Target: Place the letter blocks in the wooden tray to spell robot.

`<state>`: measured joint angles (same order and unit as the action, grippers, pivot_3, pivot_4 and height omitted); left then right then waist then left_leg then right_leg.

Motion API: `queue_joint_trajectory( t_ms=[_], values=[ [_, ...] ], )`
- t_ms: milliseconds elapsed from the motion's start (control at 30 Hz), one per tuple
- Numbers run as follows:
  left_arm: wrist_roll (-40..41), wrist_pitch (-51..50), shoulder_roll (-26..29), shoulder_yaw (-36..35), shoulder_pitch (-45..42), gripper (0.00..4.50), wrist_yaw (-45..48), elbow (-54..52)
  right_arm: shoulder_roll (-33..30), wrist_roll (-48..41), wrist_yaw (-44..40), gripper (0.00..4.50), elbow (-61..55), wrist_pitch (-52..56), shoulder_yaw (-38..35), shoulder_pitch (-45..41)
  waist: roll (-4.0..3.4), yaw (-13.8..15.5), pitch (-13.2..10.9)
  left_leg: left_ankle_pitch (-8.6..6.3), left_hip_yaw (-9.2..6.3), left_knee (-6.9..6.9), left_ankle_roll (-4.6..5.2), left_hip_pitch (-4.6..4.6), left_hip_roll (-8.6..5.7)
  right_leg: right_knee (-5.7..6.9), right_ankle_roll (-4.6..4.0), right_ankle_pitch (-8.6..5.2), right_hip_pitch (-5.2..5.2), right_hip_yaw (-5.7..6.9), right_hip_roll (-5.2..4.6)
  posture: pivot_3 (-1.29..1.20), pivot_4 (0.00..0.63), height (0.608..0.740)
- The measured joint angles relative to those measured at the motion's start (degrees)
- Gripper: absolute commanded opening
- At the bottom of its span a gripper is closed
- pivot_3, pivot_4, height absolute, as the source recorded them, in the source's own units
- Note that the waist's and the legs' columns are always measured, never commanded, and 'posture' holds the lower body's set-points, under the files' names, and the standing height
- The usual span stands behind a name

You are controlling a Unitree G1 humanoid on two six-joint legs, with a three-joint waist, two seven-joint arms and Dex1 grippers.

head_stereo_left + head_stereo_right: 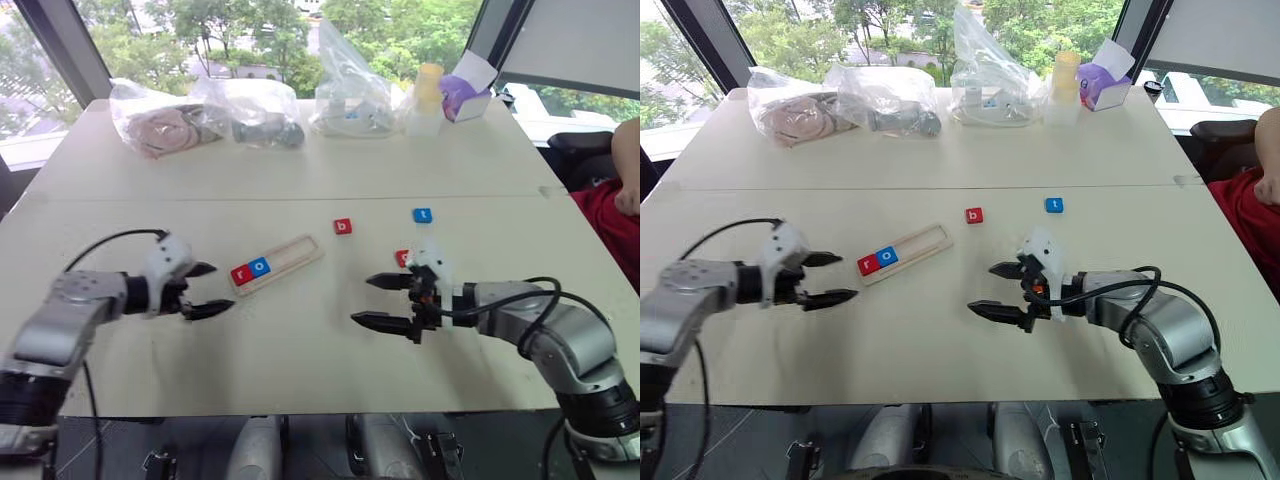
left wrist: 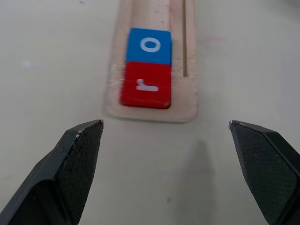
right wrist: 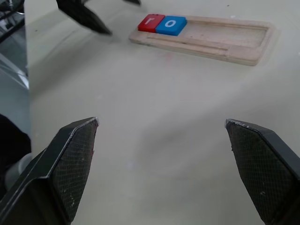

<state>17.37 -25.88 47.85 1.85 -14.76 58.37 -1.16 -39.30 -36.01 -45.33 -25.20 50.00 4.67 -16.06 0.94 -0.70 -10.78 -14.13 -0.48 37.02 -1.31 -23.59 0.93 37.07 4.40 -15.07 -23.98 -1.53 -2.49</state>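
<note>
Blocks were only partly placed: the long pale wooden tray (image 1: 277,264) lay at a slant on the cream worktop (image 1: 300,340), a little left of centre, and its near-left end held a red square block with a white r (image 1: 241,274) touching a blue square block with a white o (image 1: 260,266). The rest of the shallow slot was bare wood.

My left hand (image 1: 208,290) hovered just left of the tray's filled end, its two black fingers spread wide and gripping nothing; in the left wrist view the r and o blocks sat straight ahead between the fingertips (image 2: 82,140). My right hand (image 1: 382,302) hung over bare worktop to the right of the tray, well apart from it, also spread wide and empty.

Three blocks lay loose on the worktop. A red square block marked b (image 1: 343,226) sat beyond the tray's far-right end. A blue square block marked t (image 1: 422,215) lay farther right. A third red block (image 1: 401,257) was mostly hidden behind my right wrist, so I could not read its letter.

Along the far edge were clear plastic bags (image 1: 250,112), a yellow-capped bottle (image 1: 428,95) and a purple box (image 1: 462,97). A person's arm in a red sleeve (image 1: 615,205) showed at the right edge.
</note>
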Motion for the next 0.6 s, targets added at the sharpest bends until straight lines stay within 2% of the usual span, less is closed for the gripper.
queue_joint_trajectory(
  t_ms=[233,533,567,600],
  values=[
    [-5.3,5.9,-4.5,2.2,-3.0,4.5,-3.4,4.4,1.1,1.5,2.2,4.48,-0.5,-0.3,1.2,0.4,0.01,0.0,0.0,0.0,0.07,0.07,0.0,0.09,0.0,0.12,0.07,0.01,0.08,0.01,0.08,0.0,0.15,0.74],
    [-6.9,8.0,-7.4,3.6,-4.7,4.5,-3.2,7.5,1.7,2.3,2.7,4.48,-0.5,-0.5,1.6,1.3,-0.06,0.3,0.2,0.0,0.03,0.16,0.0,0.35,-0.1,0.05,0.01,-0.1,0.5,0.08,-0.04,0.0,0.15,0.74],
    [-7.0,8.3,-7.5,3.6,-4.8,3.95,-3.1,7.8,1.7,2.6,2.8,4.5,-0.5,-0.5,1.5,1.6,-0.09,0.3,0.2,0.0,0.03,0.16,0.0,0.36,-0.11,0.05,0.02,-0.1,0.52,0.07,-0.05,0.0,0.15,0.74],
    [-7.0,8.8,-7.7,3.8,-4.8,3.62,-3.0,7.9,1.6,2.7,2.8,4.5,-0.5,-0.5,1.5,1.8,-0.11,0.3,0.2,0.0,0.01,0.16,0.0,0.37,-0.12,0.05,0.03,-0.1,0.52,0.07,-0.06,0.0,0.15,0.74]
  ],
)
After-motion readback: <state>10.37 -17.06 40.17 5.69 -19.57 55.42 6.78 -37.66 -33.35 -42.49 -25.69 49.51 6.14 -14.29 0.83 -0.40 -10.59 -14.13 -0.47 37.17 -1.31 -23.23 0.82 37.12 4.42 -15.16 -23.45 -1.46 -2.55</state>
